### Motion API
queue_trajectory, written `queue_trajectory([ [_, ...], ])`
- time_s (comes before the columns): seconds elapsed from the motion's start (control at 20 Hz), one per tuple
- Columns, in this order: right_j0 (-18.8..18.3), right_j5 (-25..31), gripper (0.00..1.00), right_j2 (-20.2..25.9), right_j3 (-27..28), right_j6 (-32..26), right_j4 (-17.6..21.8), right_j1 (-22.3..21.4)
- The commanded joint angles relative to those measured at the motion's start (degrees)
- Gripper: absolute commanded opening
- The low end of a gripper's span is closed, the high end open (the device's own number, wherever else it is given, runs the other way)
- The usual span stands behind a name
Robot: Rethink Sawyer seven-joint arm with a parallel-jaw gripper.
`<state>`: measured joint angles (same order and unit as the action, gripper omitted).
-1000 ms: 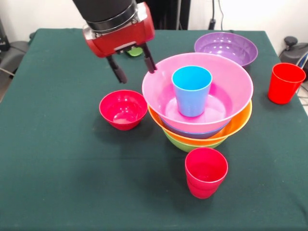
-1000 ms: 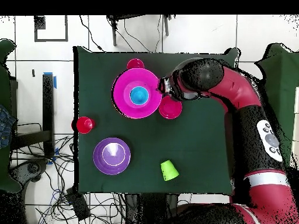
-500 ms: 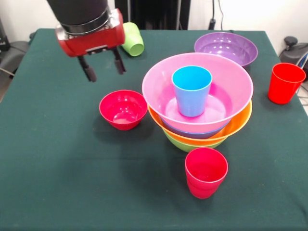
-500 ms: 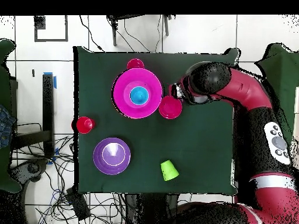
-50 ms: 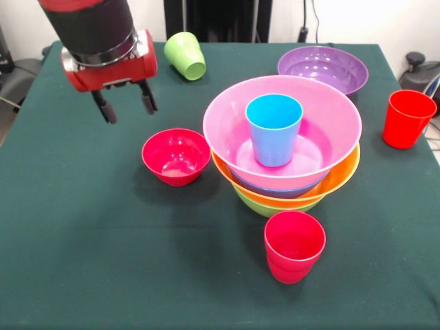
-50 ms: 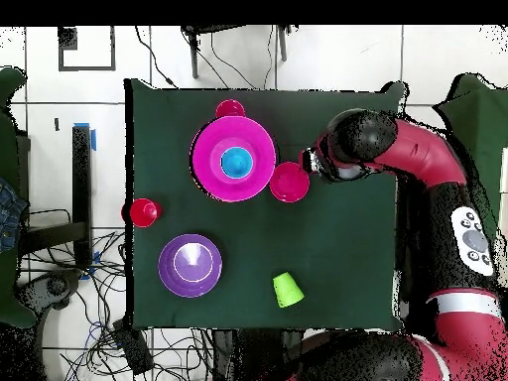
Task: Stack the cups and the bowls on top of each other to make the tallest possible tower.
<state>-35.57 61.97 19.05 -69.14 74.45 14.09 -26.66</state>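
Note:
The tower [image 5: 285, 185] [image 6: 234, 159] is a pile of nested bowls, pink rim on top, then blue, orange and lime green. A sky blue cup [image 5: 273, 129] [image 6: 236, 162] stands upright inside the pink bowl. The small red bowl [image 5: 177, 156] [image 6: 290, 182] sits just left of the tower in the front view. My gripper [image 5: 125, 105] [image 6: 317, 165] hangs open and empty above the table, up and to the left of the red bowl. One red cup [image 5: 294, 246] [image 6: 230, 108] stands in front of the tower, another [image 5: 407, 118] [image 6: 143, 211] at the right. A lime green cup [image 5: 185, 56] [image 6: 288, 289] lies on its side at the back. The purple bowl [image 5: 322, 68] [image 6: 190, 264] stands behind the tower.
The green tablecloth [image 5: 89, 240] covers the whole table. Cables and chair parts lie on the floor past the table's edges in the overhead view.
My gripper has moved left in the front view, away from the pink bowl's rim, past the red bowl. The lime green cup behind it has come into sight. No object has moved.

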Motion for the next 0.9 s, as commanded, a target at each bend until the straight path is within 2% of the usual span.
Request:
queue_trajectory([
  [0.05, 0.6, -3.6, 1.0, 0.6, 3.6, -0.7, 3.6, 6.7],
  [0.4, 1.1, -4.4, 1.0, 1.3, 6.7, -2.0, 3.9, 9.4],
  [0.9, 0.7, -7.1, 1.0, 0.9, 5.4, -2.4, 4.6, 9.6],
])
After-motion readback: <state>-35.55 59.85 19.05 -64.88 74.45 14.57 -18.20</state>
